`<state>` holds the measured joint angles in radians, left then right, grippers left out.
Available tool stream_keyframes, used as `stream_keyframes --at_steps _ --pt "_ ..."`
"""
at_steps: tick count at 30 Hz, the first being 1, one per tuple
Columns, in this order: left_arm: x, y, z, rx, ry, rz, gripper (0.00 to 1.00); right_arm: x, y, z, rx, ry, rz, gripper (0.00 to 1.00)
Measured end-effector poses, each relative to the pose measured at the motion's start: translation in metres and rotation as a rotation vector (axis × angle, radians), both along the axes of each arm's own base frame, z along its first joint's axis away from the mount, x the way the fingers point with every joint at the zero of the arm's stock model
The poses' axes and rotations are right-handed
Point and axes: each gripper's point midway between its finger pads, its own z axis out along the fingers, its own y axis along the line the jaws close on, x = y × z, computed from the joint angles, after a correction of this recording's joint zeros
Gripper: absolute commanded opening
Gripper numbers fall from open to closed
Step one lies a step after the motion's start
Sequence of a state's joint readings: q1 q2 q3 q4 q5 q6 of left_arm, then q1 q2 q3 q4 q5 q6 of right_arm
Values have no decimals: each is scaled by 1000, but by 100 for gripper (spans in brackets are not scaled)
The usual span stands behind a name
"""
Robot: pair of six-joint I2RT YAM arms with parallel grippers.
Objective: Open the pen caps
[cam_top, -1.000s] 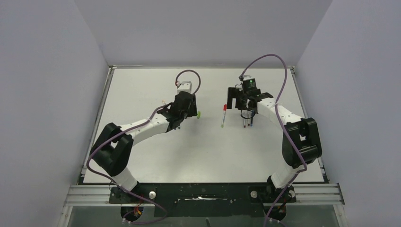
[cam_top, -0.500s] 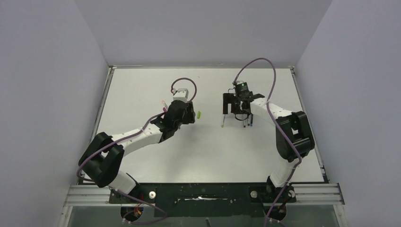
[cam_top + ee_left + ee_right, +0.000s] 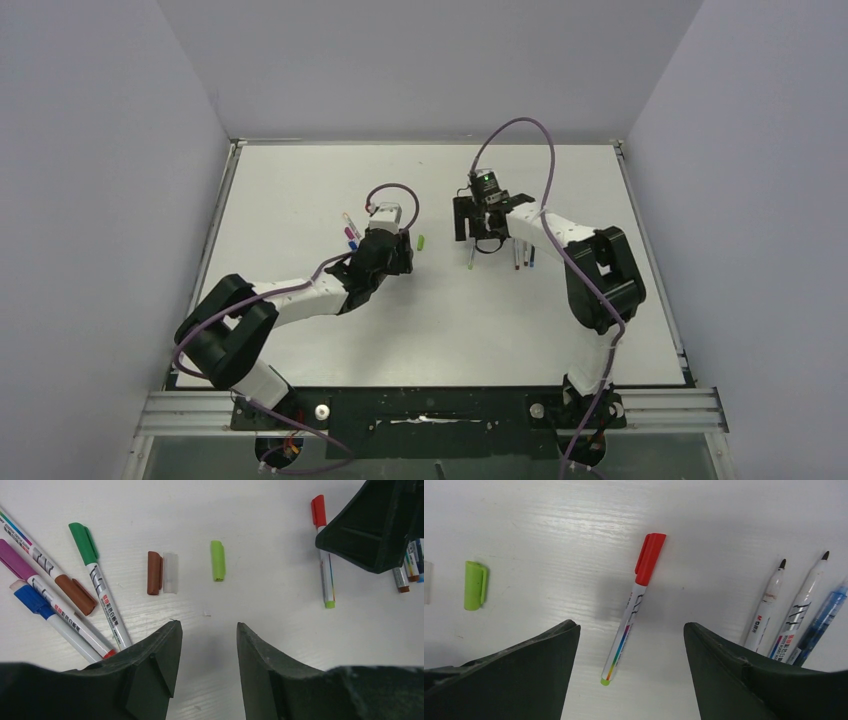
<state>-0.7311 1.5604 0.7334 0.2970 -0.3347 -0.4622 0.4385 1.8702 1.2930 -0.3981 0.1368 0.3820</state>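
Observation:
My left gripper (image 3: 208, 627) is open and empty, low over bare table, with a lime pen cap (image 3: 218, 560) lying ahead of it. A brown cap (image 3: 154, 572) lies against a clear cap (image 3: 170, 572). To its left lie several capped pens (image 3: 95, 585) with green, brown, purple and blue caps. My right gripper (image 3: 630, 626) is open and straddles a red-capped pen (image 3: 634, 610), above it and not touching. Three uncapped pens (image 3: 801, 605) lie to its right. From above, the left gripper (image 3: 393, 252) and right gripper (image 3: 478, 225) flank the lime cap (image 3: 421, 242).
The white table (image 3: 430, 320) is walled at the back and both sides. The right gripper's dark body (image 3: 370, 530) shows in the left wrist view, beside the red-capped pen (image 3: 322, 555). The capped pens (image 3: 350, 228) lie just left of the left wrist.
The left gripper has drawn back toward the near side, uncovering the capped pens at its left. The right gripper has moved left, from over the uncapped pens to over the red-capped pen.

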Motion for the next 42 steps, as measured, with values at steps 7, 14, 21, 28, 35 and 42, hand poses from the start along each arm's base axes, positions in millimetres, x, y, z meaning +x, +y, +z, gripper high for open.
stream_keyframes --at_steps 7,14,21,28,35,42 --pt "2 -2 3 -16 -18 -1 44 -4 2 -10 -31 29 -12 65" --pt "3 -3 5 -23 -26 -1 44 -8 -1 -26 -53 64 -24 55" --pt "3 -3 7 -28 -30 -1 44 -10 -1 -35 -63 86 -32 50" --pt "1 -1 10 -33 -35 0 44 -11 -1 -35 -73 83 -30 40" --pt "1 -2 12 -38 -41 -1 44 -10 0 -36 -89 95 3 18" --pt "1 -3 12 -48 -38 -4 44 -13 8 -37 -64 92 40 6"
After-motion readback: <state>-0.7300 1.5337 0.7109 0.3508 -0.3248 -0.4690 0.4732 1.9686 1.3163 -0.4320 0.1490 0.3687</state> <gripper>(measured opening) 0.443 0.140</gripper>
